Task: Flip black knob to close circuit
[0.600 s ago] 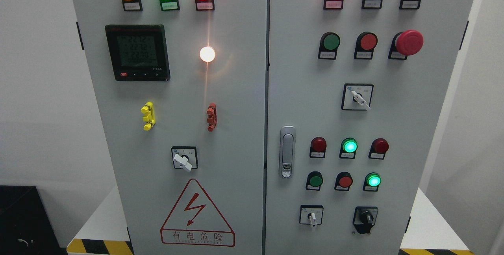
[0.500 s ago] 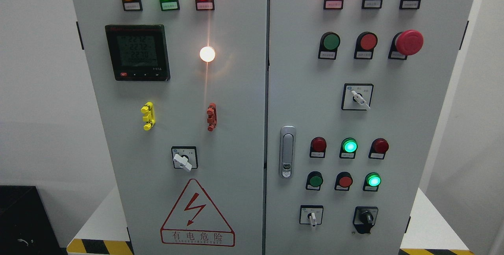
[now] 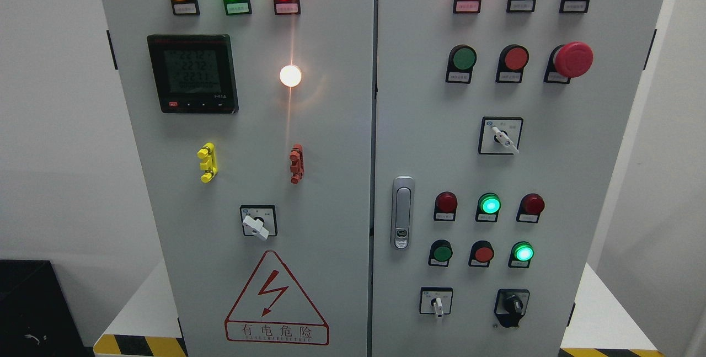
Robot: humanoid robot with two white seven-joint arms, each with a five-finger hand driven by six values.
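Pre-reach step, by the look of it — no hand in view, state untellable. Black knob (image 3: 513, 304) low at 5 o'clock on right cabinet door (image 3: 601, 180), untouched. Next: reach, pinch, rotate.

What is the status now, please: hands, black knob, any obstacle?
Both hands out of view. Black knob untouched, low on right door. Nothing in front of it.

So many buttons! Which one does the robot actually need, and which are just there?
Needed:
black knob, lower right of the right door

Just there:
red mushroom button
meter
white-handled switches, e.g.
door handle
warning sign

No robot hand is in view.
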